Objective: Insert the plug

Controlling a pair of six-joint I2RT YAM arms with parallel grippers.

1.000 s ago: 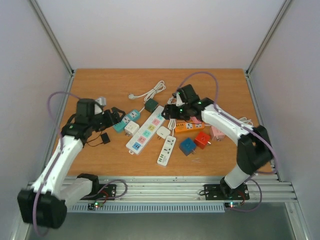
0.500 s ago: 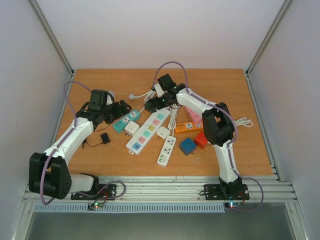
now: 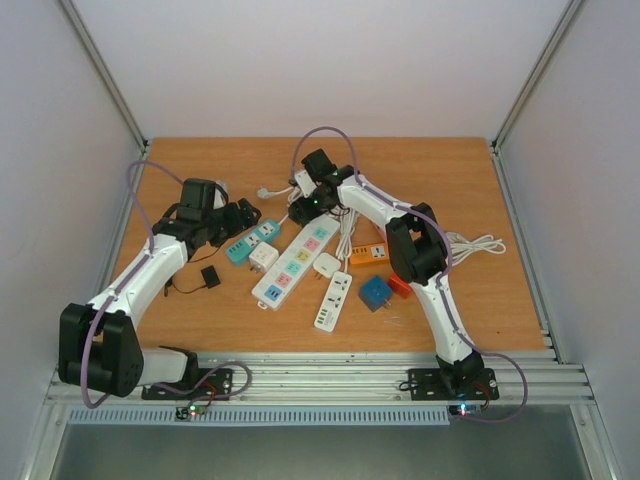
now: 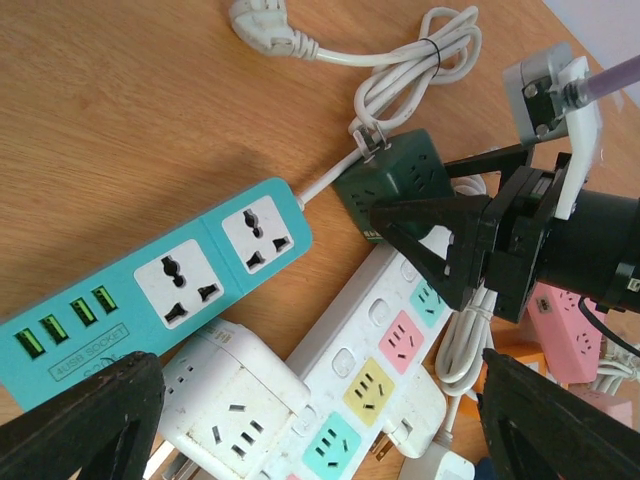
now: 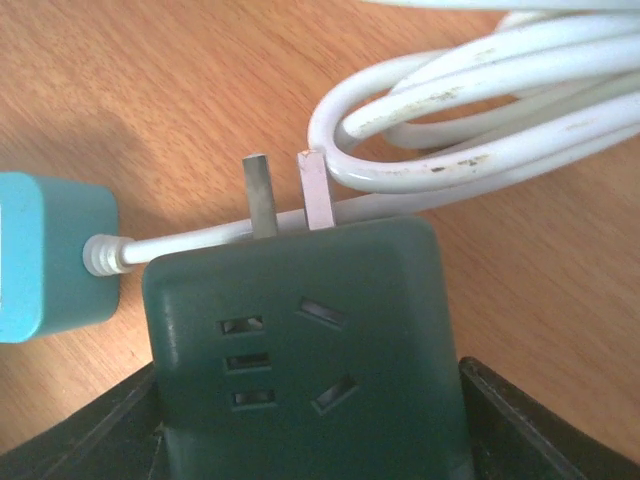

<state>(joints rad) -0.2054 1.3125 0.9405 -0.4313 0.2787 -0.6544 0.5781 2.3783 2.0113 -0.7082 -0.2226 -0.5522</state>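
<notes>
Right wrist view gave me the closest look. The dark green adapter [image 5: 300, 330] lay on the wooden table [image 5: 150, 90] with its socket face up. Its two flat prongs [image 5: 257, 195] stuck out bare towards a coil of white cable [image 5: 480, 110], in no socket at all. The right claw [image 5: 310, 440] had a finger on either side of the adapter's near end, close against it. Whether it was actually squeezing or only straddling, I could not tell.

From the left wrist view, the left claw [image 4: 320, 425] hung wide open with nothing in it. It was above the teal power strip [image 4: 160, 290] and a white adapter [image 4: 235, 385] lying just beside that. The strip's two large sockets faced up and stood empty, and the green adapter sat right off the strip's cord end.

To my eye the job was in its early part. The right arm had got onto the plug, and that was all. Nothing had been lifted, turned or pushed home. What seemed left was a firm hold, a lift clear of the cable, swinging the prongs round to face a socket, and pressing them in. The open left claw looked well placed to steady the teal strip for that. I couldn't say for sure that this strip was the intended one, and not the long white strip with pastel sockets [image 4: 390, 370] nearby.
</notes>
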